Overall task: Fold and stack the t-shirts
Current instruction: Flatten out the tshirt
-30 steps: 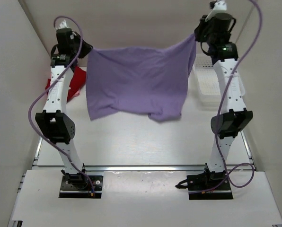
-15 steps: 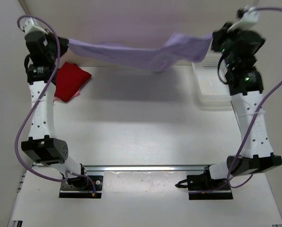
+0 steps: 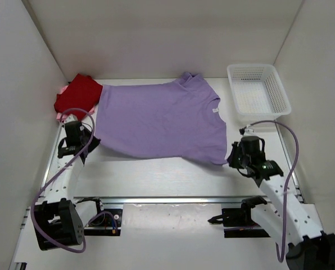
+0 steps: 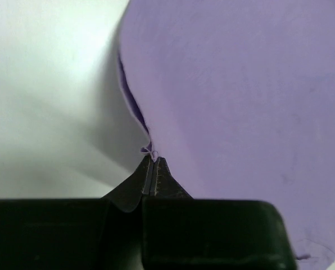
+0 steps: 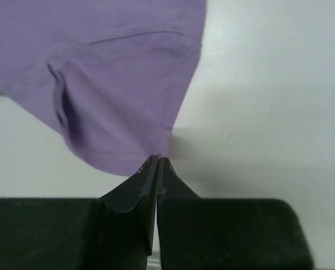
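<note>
White arms (image 3: 283,205), black joints (image 3: 252,152), purple cables (image 3: 296,157), black tapered tools (image 5: 157,160)

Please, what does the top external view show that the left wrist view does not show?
Only the top external view shows the dark red shirt, the white basket and the right pincer. Only the left wrist view shows up close the left pincer, its tips shut on the hem of the lavender shirt. Both show that shirt spread over the white table.
</note>
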